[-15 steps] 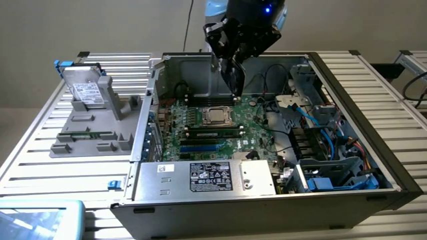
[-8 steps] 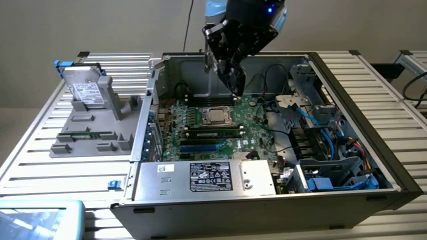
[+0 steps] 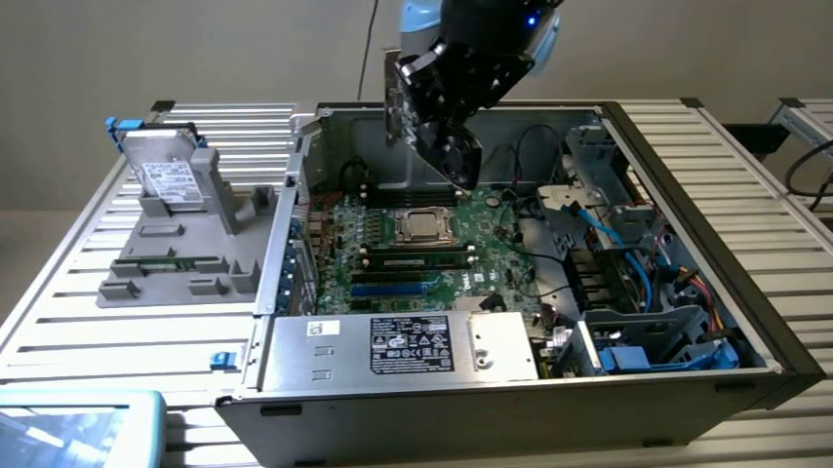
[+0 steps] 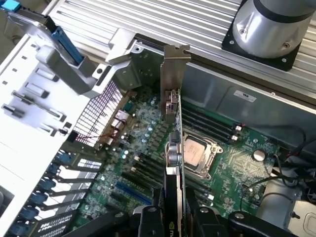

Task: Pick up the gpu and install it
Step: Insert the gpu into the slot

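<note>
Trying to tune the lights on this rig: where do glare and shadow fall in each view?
Exterior view: soft, even light; the slatted table reads bright, while the drive corner of the computer case looks dimmer. Wrist view: the silver bracket of the gpu catches light, the pale fixture is washed out, and the gripper is dark.
</note>
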Robot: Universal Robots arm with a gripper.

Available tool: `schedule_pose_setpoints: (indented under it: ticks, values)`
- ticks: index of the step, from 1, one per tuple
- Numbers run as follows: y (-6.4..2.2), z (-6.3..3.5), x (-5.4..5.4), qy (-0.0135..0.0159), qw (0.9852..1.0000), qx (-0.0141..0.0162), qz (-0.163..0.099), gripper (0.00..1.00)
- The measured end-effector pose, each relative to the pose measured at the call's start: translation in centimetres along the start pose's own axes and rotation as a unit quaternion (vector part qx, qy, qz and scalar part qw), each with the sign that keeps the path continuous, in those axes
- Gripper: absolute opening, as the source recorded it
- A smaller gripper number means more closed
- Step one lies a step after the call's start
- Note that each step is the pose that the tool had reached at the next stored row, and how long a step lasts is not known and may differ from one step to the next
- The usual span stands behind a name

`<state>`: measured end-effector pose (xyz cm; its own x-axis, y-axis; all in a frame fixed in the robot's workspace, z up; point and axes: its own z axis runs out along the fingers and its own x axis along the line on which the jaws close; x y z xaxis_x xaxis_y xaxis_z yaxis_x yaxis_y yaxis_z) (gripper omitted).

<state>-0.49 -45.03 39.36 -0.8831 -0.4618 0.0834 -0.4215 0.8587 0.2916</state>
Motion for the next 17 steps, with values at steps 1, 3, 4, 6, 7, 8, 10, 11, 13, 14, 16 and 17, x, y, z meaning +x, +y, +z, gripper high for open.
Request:
schedule_pose_setpoints:
  ticks: [1,3,4,6,7,8,10,11,13,14,16,17]
  values:
    - [-0.01,0.01,0.0,0.0025,1.0,0.0008,-0.009,0.28]
    - [-0.01,0.04,0.0,0.0075,0.9996,0.0024,-0.026,0.28]
    - [-0.02,0.06,0.0,0.0101,0.9994,0.0033,-0.034,0.28]
    - [-0.03,0.09,-0.01,0.0151,0.9985,0.0048,-0.052,0.28]
    - [-0.03,0.11,-0.01,0.0179,0.998,0.0057,-0.061,0.28]
    - [-0.04,0.13,-0.01,0.0205,0.9973,0.0065,-0.07,0.28]
    - [-0.05,0.17,-0.01,0.0256,0.9959,0.0081,-0.087,0.28]
    - [-0.06,0.19,-0.02,0.0281,0.995,0.0088,-0.095,0.28]
    - [-0.07,0.24,-0.02,0.0332,0.993,0.0103,-0.113,0.28]
    - [-0.08,0.27,-0.02,0.0358,0.9919,0.0111,-0.121,0.28]
    - [-0.1,0.32,-0.03,0.0412,0.9894,0.0126,-0.139,0.28]
    - [-0.11,0.35,-0.03,0.0438,0.988,0.0134,-0.147,0.28]
